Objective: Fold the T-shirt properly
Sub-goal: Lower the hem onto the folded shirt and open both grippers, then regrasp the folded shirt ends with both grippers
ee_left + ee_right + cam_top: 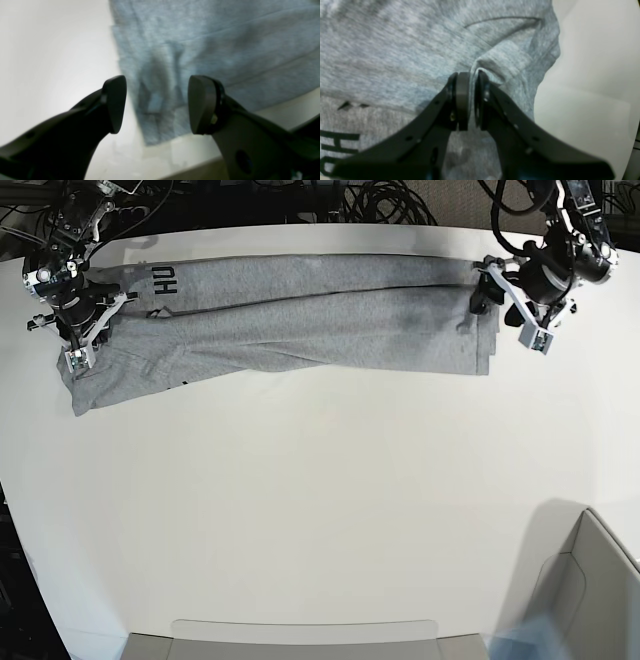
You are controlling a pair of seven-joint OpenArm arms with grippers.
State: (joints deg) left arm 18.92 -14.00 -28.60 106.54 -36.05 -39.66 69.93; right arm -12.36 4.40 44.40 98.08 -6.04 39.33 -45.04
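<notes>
The heather-grey T-shirt [300, 320] lies folded into a long band across the far side of the white table [320, 480]. Its navy lettering [165, 280] shows near the left end. My right gripper [77, 358] is at the shirt's left end. In the right wrist view it [471, 80] is shut on a raised fold of the T-shirt [395, 50], with the lettering [335, 145] at lower left. My left gripper [487, 298] is over the shirt's right end. In the left wrist view it [157, 105] is open above the T-shirt's corner [225, 45], holding nothing.
A grey bin [590, 580] stands at the near right corner. A flat grey tray [300, 640] sits at the near edge. Cables [380, 200] lie behind the table's far edge. The table's edge [200, 167] runs close to the left gripper.
</notes>
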